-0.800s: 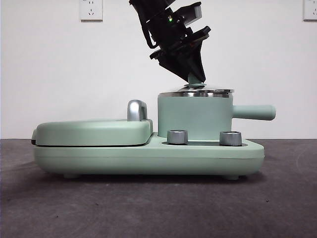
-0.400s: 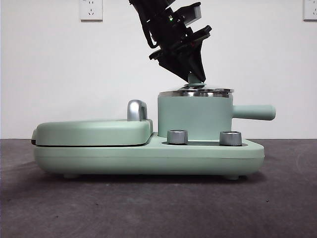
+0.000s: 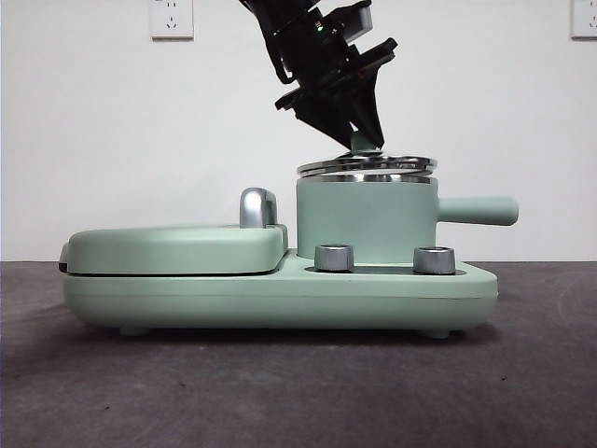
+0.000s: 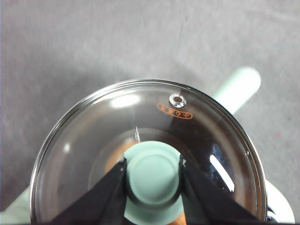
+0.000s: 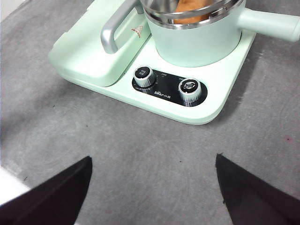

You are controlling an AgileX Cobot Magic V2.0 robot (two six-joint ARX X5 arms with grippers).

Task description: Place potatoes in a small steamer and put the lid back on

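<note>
Your left gripper (image 4: 153, 169) comes down steeply from above, over the small steamer (image 3: 366, 220). Its fingers (image 4: 114, 187) are closed on the mint-green knob (image 4: 153, 175) of the lid (image 3: 367, 165), one on each side of it, both touching.

In the front view the lid sits just above the steamer's steel rim (image 3: 366, 178), roughly level, with a thin pale gap between the two. From this angle you cannot tell whether the lid touches the rim anywhere along the far side.

The potatoes (image 5: 193, 6) are inside the steamer. The right wrist view shows an orange-brown surface below the rim, and the left wrist view shows an orange patch through the glass beside the knob. Only part of the lump is visible.

The steamer stands on the right part of the mint-green cooker base (image 3: 280, 297), its straight side handle (image 3: 478, 211) pointing right in the front view. Two steel dials (image 5: 144, 76) sit on the base in front of it. The hinged griddle (image 3: 175, 250) with its chrome handle (image 3: 258, 207) lies closed just to the left.

Your right gripper (image 5: 152, 194) waits above the grey bench (image 5: 140, 140), well apart from the cooker, fingers spread wide and holding nothing.
</note>
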